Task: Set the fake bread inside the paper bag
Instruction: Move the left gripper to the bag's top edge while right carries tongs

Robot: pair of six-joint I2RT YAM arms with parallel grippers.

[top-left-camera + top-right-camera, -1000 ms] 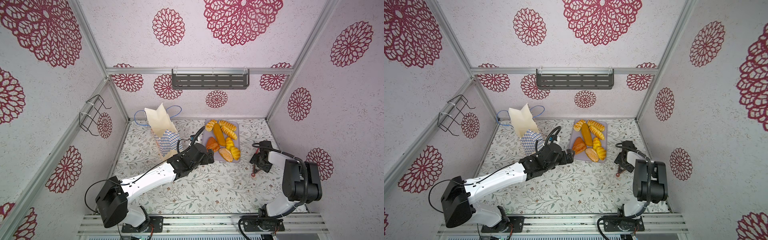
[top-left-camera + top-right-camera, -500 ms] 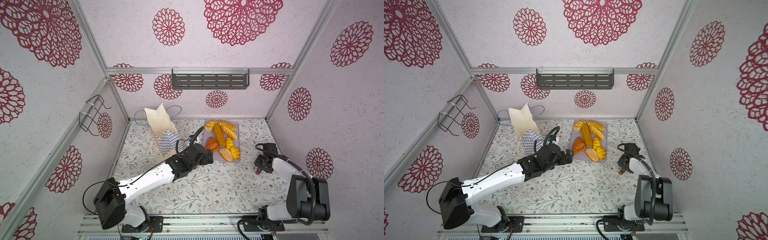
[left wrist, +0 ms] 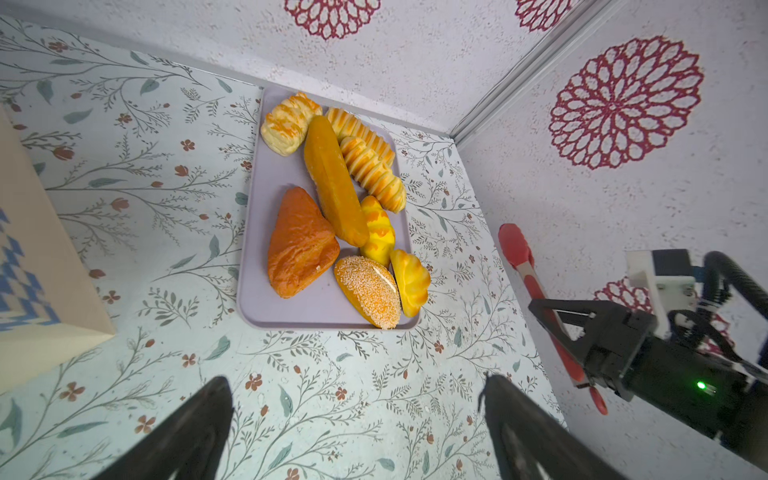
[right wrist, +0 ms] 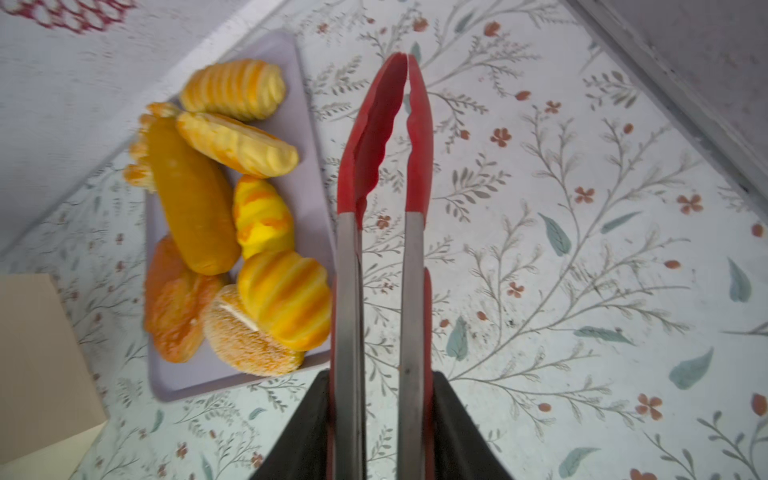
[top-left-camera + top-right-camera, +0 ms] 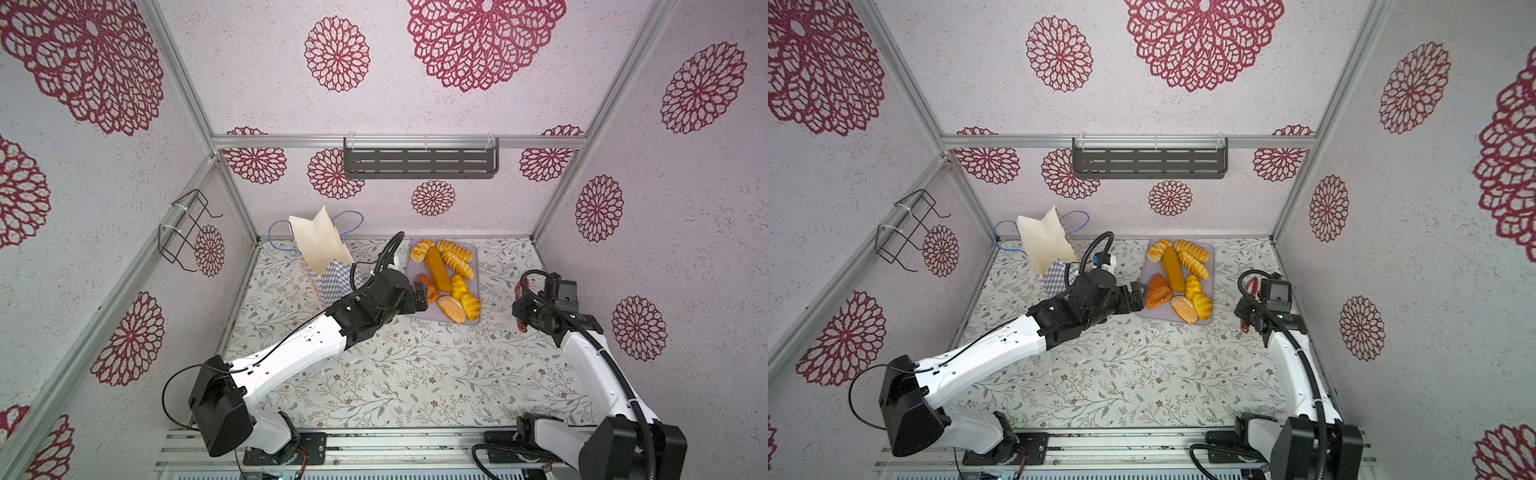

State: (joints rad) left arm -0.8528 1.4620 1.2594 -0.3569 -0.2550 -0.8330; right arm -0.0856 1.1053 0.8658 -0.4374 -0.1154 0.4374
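The right gripper (image 4: 380, 415) just closed on the red tongs (image 4: 365, 145). The left gripper (image 3: 355, 382) is wide open. Next, they can grab bread (image 3: 332, 187).

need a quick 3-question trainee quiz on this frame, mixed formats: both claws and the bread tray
1. True or false: the left claw is shut on a pastry.
2. The right claw holds: A) red-tipped metal tongs; B) a sesame bun; C) a blue cord handle.
3. How many glossy toy breads lie on the flat lilac tray?
Key: 1 false, it is open and empty; 2 A; 3 eight.
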